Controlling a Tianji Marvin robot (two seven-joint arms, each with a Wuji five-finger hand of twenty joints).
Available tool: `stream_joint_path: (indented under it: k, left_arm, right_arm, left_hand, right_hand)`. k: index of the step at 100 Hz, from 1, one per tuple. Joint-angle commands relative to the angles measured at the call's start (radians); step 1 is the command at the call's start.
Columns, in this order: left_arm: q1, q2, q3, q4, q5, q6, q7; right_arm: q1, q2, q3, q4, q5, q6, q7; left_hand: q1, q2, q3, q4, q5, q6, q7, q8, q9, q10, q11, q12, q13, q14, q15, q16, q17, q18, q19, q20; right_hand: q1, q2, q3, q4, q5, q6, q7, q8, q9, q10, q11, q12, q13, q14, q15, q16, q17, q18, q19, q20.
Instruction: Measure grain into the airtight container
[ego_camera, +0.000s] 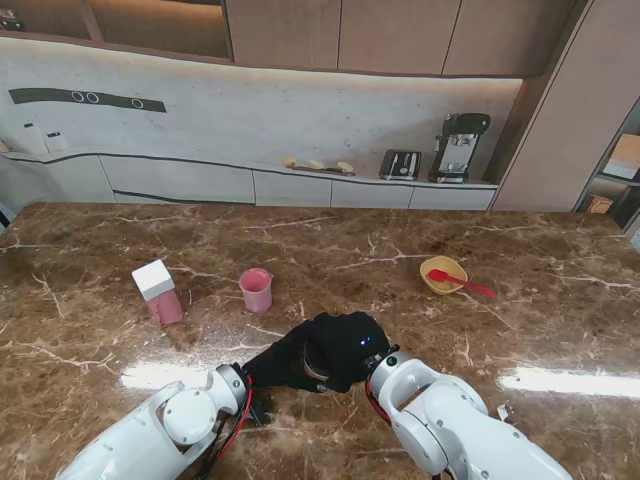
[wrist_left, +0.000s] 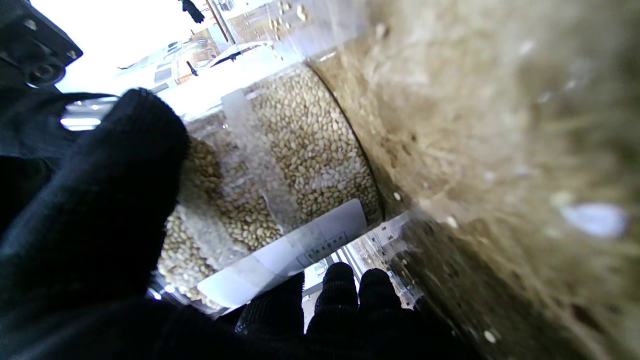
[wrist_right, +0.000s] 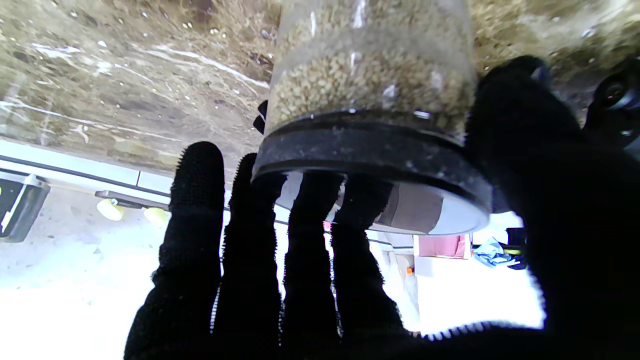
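- Grain jar (wrist_right: 370, 75) sits right in front of us, near the worktop's (ego_camera: 520, 330) near edge, boxed in between both black-gloved hands.
- We've got the left hand (ego_camera: 275, 365) wrapped around the clear body, thumb on one side, fingertips (wrist_left: 340, 285) showing past the other — closed on the jar.
- Our right hand (ego_camera: 350, 345) is up at the black lid (wrist_right: 370, 150): thumb pressed to the rim, the four fingers (wrist_right: 195, 200) lying fairly straight behind it. It looks like a lid grip, but we can't tell how firm it is.
- Handling call: clear, smooth, rigid wall packed nearly full of pale grain (wrist_left: 305, 145) — we judge it heavy and slippery under knit gloves. Hold low around the body and steady it while the lid comes off.
- That lid has a dark, matte band, likely a seal, so expect resistance.
- Further out wait the pink cup (ego_camera: 256, 290), a pink container with a white lid (ego_camera: 158, 292), and a yellow bowl (ego_camera: 442, 273) with a red spoon (ego_camera: 460, 283), all well apart from us.
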Motion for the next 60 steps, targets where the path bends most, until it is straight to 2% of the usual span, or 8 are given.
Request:
stream_joint_path:
  k: [1, 19, 31, 46, 60]
  left_arm:
    - [0.039, 0.005, 0.02, 0.067, 0.01, 0.028, -0.017]
    - [0.038, 0.005, 0.02, 0.068, 0.009, 0.027, -0.017]
    - [0.038, 0.005, 0.02, 0.068, 0.009, 0.027, -0.017]
    - [0.039, 0.005, 0.019, 0.068, 0.009, 0.027, -0.017]
    - [0.039, 0.005, 0.018, 0.068, 0.009, 0.027, -0.017]
  right_arm:
    - [-0.01, 0.001, 0.007, -0.015, 0.018, -0.001, 0.023]
    - [-0.021, -0.001, 0.022, -0.034, 0.039, 0.015, 0.044]
    - [-0.028, -0.003, 0.031, -0.044, 0.049, 0.031, 0.048]
    - [-0.03, -0.004, 0.038, -0.06, 0.093, 0.051, 0.083]
    - [-0.021, -0.004, 0.03, -0.062, 0.103, 0.082, 0.113]
  left_hand:
    - [0.045, 0.131, 0.069, 0.069, 0.078, -0.136, 0.096, 0.034, -0.029, -0.015, -0.007, 0.004, -0.044, 0.179, -0.008, 0.007, 0.092, 0.415, 0.11, 0.014]
    - [0.045, 0.132, 0.069, 0.069, 0.077, -0.137, 0.096, 0.034, -0.029, -0.015, -0.008, 0.003, -0.045, 0.18, -0.009, 0.007, 0.092, 0.415, 0.11, 0.015]
    - [0.047, 0.132, 0.069, 0.068, 0.077, -0.137, 0.097, 0.035, -0.029, -0.016, -0.008, 0.002, -0.044, 0.179, -0.009, 0.007, 0.092, 0.414, 0.11, 0.015]
    - [0.047, 0.131, 0.069, 0.068, 0.077, -0.139, 0.096, 0.034, -0.029, -0.016, -0.009, 0.001, -0.044, 0.179, -0.009, 0.006, 0.092, 0.415, 0.11, 0.015]
    - [0.045, 0.132, 0.067, 0.068, 0.076, -0.14, 0.096, 0.034, -0.029, -0.017, -0.009, -0.001, -0.044, 0.178, -0.009, 0.006, 0.092, 0.415, 0.11, 0.015]
  right_hand:
    - [-0.047, -0.013, 0.042, -0.019, -0.036, 0.034, -0.031, -0.025, -0.047, 0.012, -0.046, -0.038, -0.033, -0.032, -0.039, -0.036, -0.031, 0.023, -0.018, -0.006]
    - [-0.102, -0.023, 0.045, -0.026, -0.054, 0.047, -0.058, -0.056, -0.053, 0.02, -0.093, -0.075, -0.064, 0.002, -0.119, -0.08, -0.063, 0.042, -0.055, 0.0]
    - [-0.125, -0.02, 0.042, -0.029, -0.052, 0.049, -0.057, -0.059, -0.047, 0.021, -0.097, -0.076, -0.064, 0.006, -0.127, -0.083, -0.07, 0.041, -0.061, 0.002]
    - [-0.132, -0.011, 0.039, -0.03, -0.036, 0.052, -0.046, -0.057, -0.025, 0.027, -0.091, -0.07, -0.038, 0.004, -0.11, -0.073, -0.057, 0.037, -0.057, 0.007]
    - [-0.118, 0.0, 0.022, -0.027, -0.031, 0.057, -0.02, -0.047, -0.013, 0.033, -0.07, -0.038, -0.022, -0.002, -0.057, -0.028, -0.036, 0.026, -0.045, 0.016]
